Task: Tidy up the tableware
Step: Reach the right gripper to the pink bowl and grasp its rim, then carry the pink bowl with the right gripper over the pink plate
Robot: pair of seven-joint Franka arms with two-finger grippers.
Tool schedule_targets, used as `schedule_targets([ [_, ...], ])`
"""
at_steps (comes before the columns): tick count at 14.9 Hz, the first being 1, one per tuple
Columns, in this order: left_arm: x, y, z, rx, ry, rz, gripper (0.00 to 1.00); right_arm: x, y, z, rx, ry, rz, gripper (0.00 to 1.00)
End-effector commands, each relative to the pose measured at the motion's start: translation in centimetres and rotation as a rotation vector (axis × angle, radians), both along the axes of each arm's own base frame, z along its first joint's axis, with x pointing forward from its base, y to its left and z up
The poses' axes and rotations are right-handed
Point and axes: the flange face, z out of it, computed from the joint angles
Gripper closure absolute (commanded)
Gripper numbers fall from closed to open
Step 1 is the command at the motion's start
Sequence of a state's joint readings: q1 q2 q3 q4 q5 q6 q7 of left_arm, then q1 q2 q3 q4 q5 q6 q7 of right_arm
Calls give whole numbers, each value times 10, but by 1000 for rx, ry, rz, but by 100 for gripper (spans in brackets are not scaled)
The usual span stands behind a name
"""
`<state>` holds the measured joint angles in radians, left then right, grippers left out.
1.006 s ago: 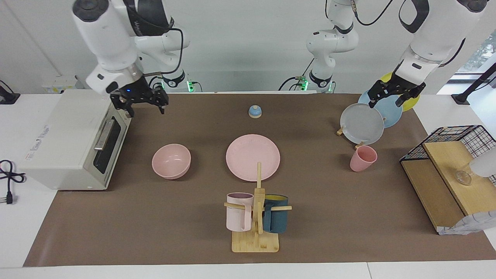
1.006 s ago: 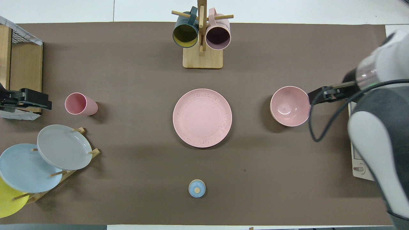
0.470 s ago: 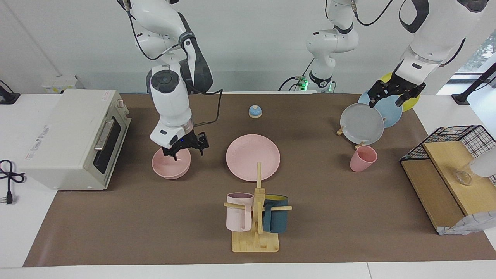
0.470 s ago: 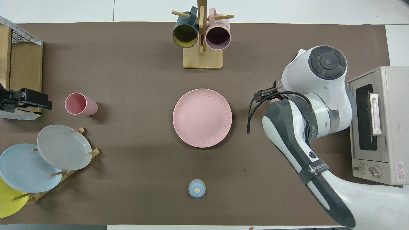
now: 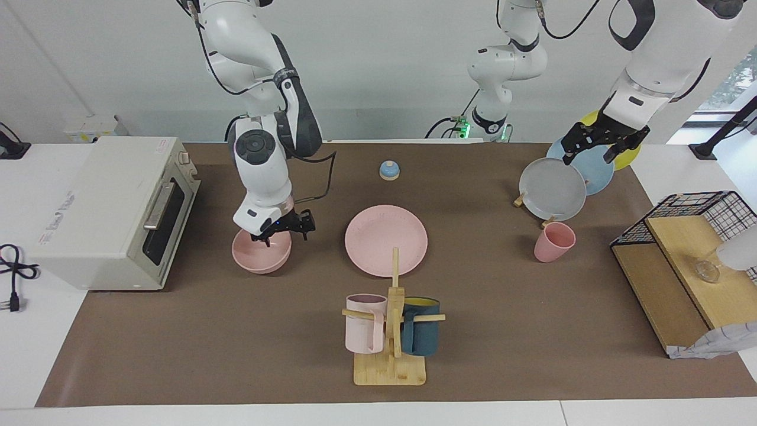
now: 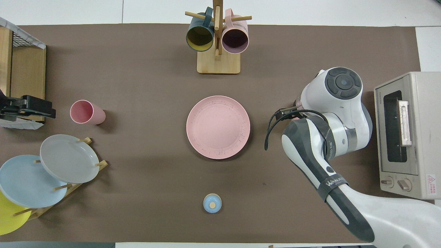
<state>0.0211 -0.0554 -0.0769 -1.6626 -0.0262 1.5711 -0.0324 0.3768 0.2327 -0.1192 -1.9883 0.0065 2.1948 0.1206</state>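
Currently, at the right arm's end of the table, a toaster oven [image 5: 112,213] is seen, and just beside it the pink bowl [image 5: 261,253] rests on the brown mat [image 5: 236,331]. The right gripper [image 5: 282,228] is lowered over the bowl's rim, its fingers spread apart with one over the inside of the bowl and the other outside it; whether the rim is touched cannot be told. In the overhead view the bowl is almost wholly hidden under the right arm. Near the middle of the mat the pink plate [image 5: 386,239] lies flat, with a small blue bell [image 5: 389,170] nearer to the robots and a wooden mug stand [image 5: 390,349] carrying a pale pink mug [image 5: 364,324] and a dark teal mug [image 5: 420,334] farther from them. Toward the left arm's end, the pink cup [image 5: 553,242] stands upright beside a rack of grey [image 5: 553,188], blue [image 5: 594,168] and yellow plates. The left gripper [image 5: 594,152] is held high beside that rack with its fingers apart, and the left arm waits. A wire basket [image 5: 686,219] stands at that end.
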Motion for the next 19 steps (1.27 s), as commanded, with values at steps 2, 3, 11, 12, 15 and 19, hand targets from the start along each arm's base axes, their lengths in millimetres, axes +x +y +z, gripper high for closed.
schedule_targets([
  [2, -3, -2, 4, 20, -5, -3, 0, -12, -4, -20, 7, -2, -36, 45],
  [3, -3, -4, 4, 20, 0, -5, 0, -12, -3, -20, 5, 2, -32, 68],
  [11, -3, 5, 4, 20, -2, 14, 0, 9, 77, 34, -27, 29, 41, 100],
  [12, -3, 5, 4, 18, -3, 15, 0, 21, 104, 50, -49, 40, 18, 100],
  [15, 3, 5, -6, 19, -20, 16, 0, 27, 202, 65, -94, 46, -73, 100],
  [19, 33, -1, -91, -1, -2, 14, 0, -6, 290, 57, -53, -18, -151, 100],
])
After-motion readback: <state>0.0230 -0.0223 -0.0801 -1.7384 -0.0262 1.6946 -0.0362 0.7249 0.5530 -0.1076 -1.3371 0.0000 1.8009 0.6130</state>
